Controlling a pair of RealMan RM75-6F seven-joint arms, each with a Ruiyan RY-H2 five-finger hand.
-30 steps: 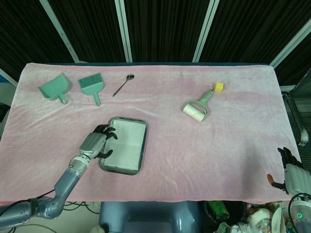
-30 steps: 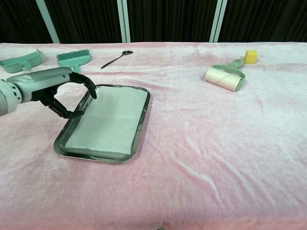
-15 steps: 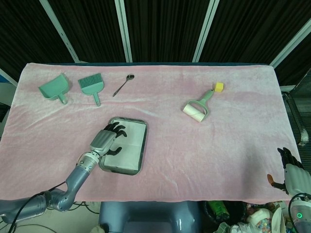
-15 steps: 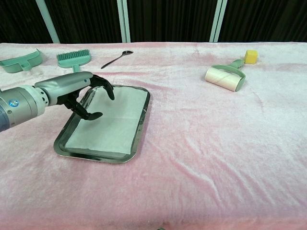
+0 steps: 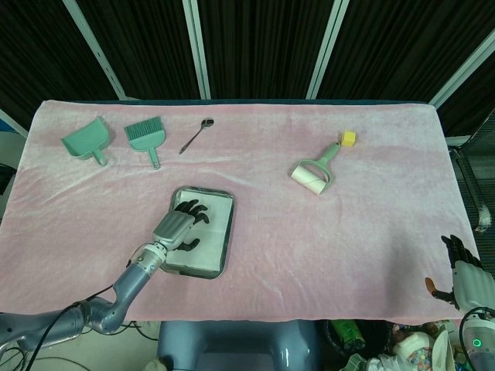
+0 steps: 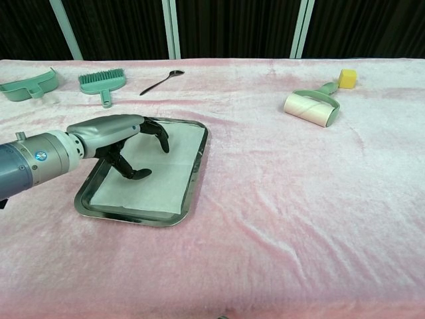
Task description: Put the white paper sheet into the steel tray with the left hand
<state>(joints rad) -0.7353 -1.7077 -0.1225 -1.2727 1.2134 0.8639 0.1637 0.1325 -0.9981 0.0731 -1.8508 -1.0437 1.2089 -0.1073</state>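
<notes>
The white paper sheet lies flat inside the steel tray. The left hand is above it with fingers spread, holding nothing. The right hand is off the table edge, also empty with fingers apart.

White paper sheet, rectangular, faintly creased across the middle, lying flat inside steel tray. Tray: shallow, rounded corners, shiny rim, resting on the pink cloth left of centre, long axis slightly skewed.

Green dustpan, brush, spoon, lint roller, yellow cube
</notes>
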